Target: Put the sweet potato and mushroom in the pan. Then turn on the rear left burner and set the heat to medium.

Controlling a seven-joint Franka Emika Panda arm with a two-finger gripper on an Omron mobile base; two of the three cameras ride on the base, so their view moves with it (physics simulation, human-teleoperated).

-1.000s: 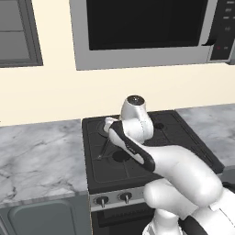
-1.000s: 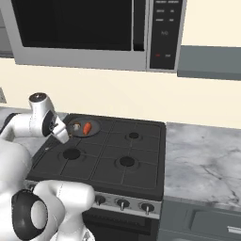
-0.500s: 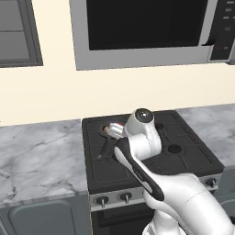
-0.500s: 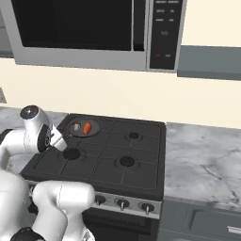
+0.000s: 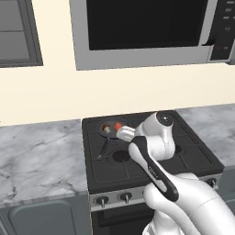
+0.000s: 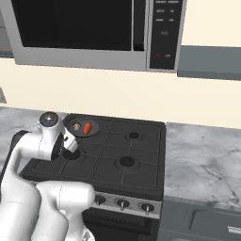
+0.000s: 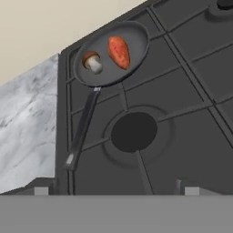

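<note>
The claw (image 7: 116, 193) hangs empty, jaws wide; sweet potato (image 7: 118, 52) and mushroom (image 7: 92, 61) sit in the pan (image 7: 136, 36) — approach the rear-left knob squarely, turn to medium.

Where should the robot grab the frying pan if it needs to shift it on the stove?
Grip the frying pan by its long thin handle, which sticks out toward the stove's front over the grate. Come down from above near the free end, fingers straddling the handle's width. That stays clear of the sweet potato and mushroom lying inside.
</note>
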